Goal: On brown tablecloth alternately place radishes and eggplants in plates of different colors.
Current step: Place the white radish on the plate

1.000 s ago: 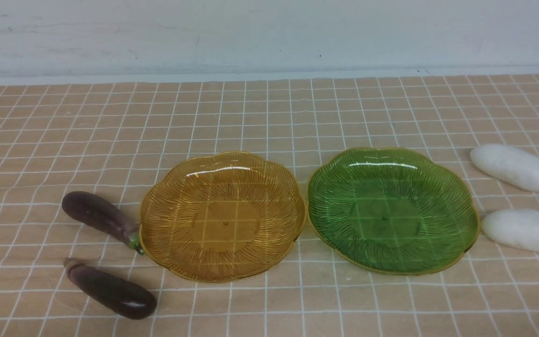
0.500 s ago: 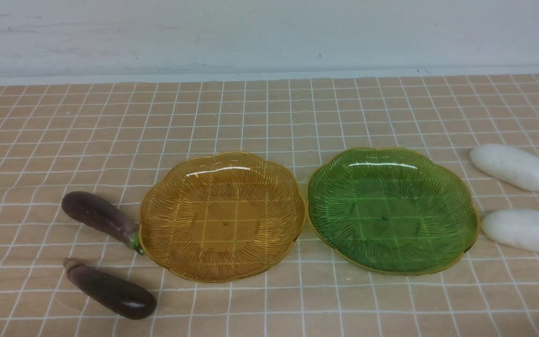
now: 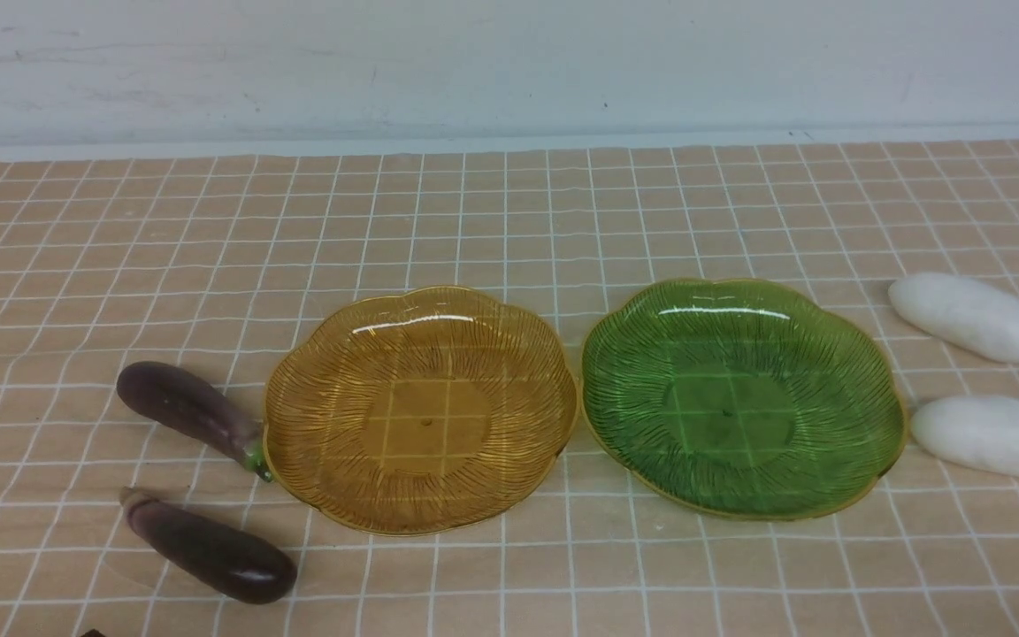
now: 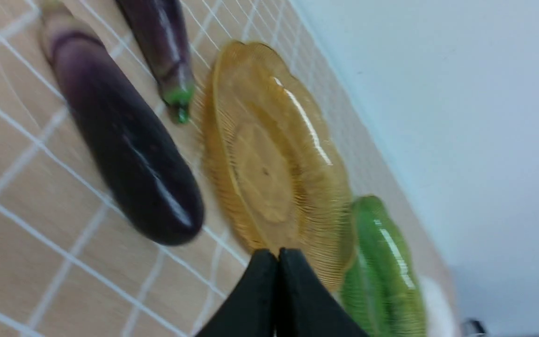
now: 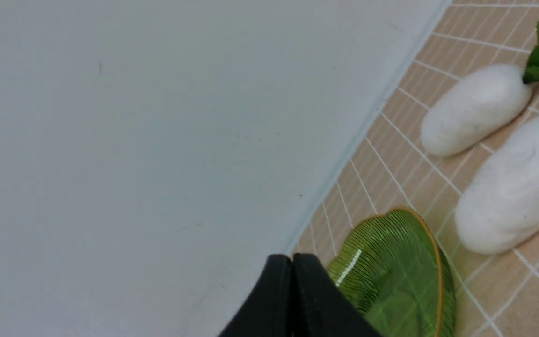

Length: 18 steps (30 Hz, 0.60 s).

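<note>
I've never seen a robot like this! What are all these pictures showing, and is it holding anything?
This robot has two arms, each with a pinching hand called an end effector. One picture looks forward from between the arms. The other two come from cameras on its wrists, so they look tilted.

On the brown checked cloth sit two wavy-edged plates: an amber one and, to its right, a green one. Left of the amber plate lie two purple eggplants. Right of the green plate lie two white radishes. Both plates are empty.

The dark tips in the wrist pictures are the left end effector and the right end effector. Both are closed, with nothing held.
</note>
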Available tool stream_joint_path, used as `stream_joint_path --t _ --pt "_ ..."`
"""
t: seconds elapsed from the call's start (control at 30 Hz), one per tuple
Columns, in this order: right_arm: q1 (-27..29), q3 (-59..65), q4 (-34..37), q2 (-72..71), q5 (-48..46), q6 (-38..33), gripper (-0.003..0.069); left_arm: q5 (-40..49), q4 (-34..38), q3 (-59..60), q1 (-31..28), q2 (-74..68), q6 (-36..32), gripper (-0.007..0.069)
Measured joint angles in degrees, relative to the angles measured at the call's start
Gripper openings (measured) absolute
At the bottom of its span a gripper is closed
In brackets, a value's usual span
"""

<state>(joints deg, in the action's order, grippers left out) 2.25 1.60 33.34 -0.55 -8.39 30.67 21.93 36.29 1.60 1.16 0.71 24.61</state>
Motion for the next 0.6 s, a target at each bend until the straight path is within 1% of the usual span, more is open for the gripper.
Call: stream_joint_path --t 0.07,0.2,0.27,0.3,0.33,0.37,0.4,0.47,0.53,0.6 --pt "0.00 0.00 0.65 0.00 1.87 -0.18 -0.0017 -0.01 3.94 0.00 0.00 0.00 0.48 -0.0013" --pt "-0.08 -1.80 -0.33 0.00 3.91 -3.67 -0.0017 -1.77 5.41 0.00 0.00 0.00 0.18 -0.0013" --pt "-0.42 -7.82 -4.56 0.00 2.33 -9.86 -0.0017 -2.88 5.62 0.00 0.00 0.00 -1.79 -0.0013" --pt "-0.53 -12.31 -7.51 0.71 -0.02 -13.66 -0.0017 -2.48 5.62 -0.38 0.00 0.00 -3.39 -0.0013" --pt "-0.57 -15.48 -9.46 1.76 -2.40 -16.00 -0.0017 -1.36 5.52 -1.20 0.00 0.00 -5.08 -0.0013" --pt "-0.65 -19.34 -11.83 3.80 -6.38 -18.66 -0.0017 0.07 5.33 -2.43 0.00 -0.20 -6.95 -0.0013" --pt "-0.72 -23.57 -14.53 7.23 -12.58 -21.21 -0.0017 1.51 4.86 -4.68 0.00 -1.19 -9.45 -0.0013" --pt "-0.72 -29.98 -18.70 15.53 -25.26 -23.42 -0.0017 3.86 3.34 -8.64 0.00 -5.52 -12.70 -0.0011" --pt "-0.72 -34.57 -22.12 26.05 -39.24 -22.30 -0.0013 8.00 0.80 -13.34 0.00 -11.80 -16.05 -0.0011" --pt "-0.72 -36.79 -24.71 34.50 -46.27 -18.82 -0.0006 11.08 -1.03 -16.32 0.00 -17.50 -18.50 -0.0011"
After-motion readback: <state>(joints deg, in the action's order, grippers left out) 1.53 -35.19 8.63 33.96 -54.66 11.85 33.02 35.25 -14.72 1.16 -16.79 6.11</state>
